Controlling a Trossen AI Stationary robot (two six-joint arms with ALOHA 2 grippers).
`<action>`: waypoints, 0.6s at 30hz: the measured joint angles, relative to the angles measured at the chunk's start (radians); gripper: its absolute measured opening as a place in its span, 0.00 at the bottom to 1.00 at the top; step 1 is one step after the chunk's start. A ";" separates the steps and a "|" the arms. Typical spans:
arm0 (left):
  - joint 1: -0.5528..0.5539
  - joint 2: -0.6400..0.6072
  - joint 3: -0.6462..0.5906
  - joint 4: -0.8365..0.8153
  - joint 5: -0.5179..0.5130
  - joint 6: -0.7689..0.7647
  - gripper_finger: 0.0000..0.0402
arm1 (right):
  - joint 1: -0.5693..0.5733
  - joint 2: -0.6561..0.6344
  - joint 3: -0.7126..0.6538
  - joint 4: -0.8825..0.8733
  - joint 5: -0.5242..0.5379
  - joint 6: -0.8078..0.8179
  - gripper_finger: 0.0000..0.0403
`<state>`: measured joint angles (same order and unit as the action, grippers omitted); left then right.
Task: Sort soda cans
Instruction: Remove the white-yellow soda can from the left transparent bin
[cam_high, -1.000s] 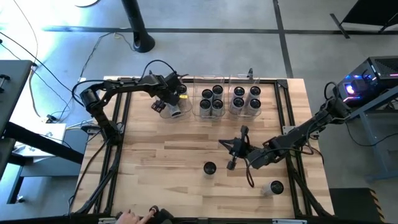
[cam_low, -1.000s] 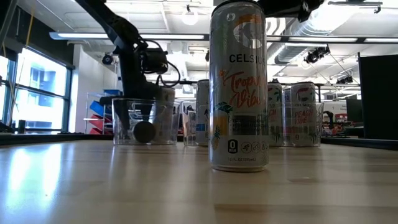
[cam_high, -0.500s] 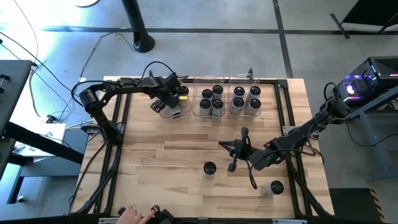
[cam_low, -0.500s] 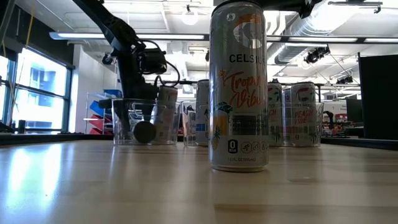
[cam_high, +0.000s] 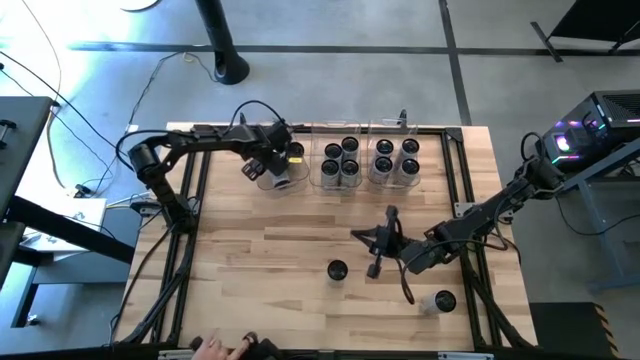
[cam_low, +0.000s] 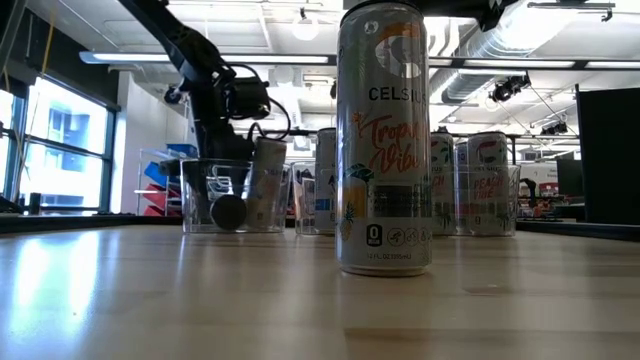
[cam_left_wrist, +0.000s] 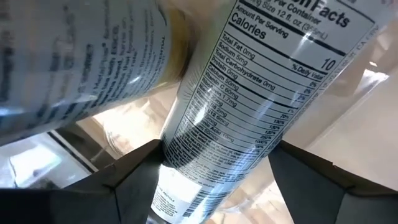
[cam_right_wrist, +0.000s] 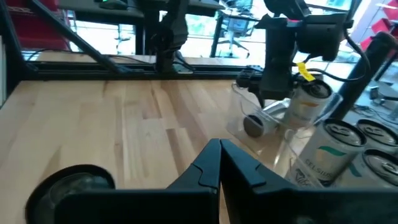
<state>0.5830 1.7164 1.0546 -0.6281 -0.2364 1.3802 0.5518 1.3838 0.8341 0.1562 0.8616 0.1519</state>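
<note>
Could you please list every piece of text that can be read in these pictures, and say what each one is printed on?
"CELSIUS": near can, low view.
"Tropical Vibe": same can, in script, partly legible.
"0": same can, by its small icons.
"Facts", "Amount Per Serving", "Calories", "10", "% Daily Value", "Sodium 5mg": can between the left gripper's fingers, left wrist view.
Print on the neighbouring can and the far cans: too blurred.

A wooden plank counter (cam_high: 280, 250) with a dark frame is seen. At its far edge three clear bins are set in a row: left bin (cam_high: 268, 182), middle bin (cam_high: 340, 180), right bin (cam_high: 396, 180). Directly on the wood 2 soda cans are found: one upright near the centre (cam_high: 337, 270), one upright at the near right (cam_high: 437, 302).
</note>
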 joint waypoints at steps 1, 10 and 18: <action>-0.004 0.000 0.000 -0.005 -0.009 -0.020 0.69 | 0.000 0.000 0.000 0.000 -0.006 0.001 0.00; -0.016 0.000 0.000 -0.040 -0.055 -0.172 0.63 | 0.000 0.000 0.000 0.000 -0.007 -0.008 0.00; -0.017 0.002 0.014 -0.074 -0.072 -0.228 0.63 | 0.000 0.000 0.000 0.000 -0.008 -0.021 0.00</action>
<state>0.5661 1.7187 1.0687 -0.7021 -0.3084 1.1517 0.5518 1.3838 0.8341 0.1558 0.8536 0.1307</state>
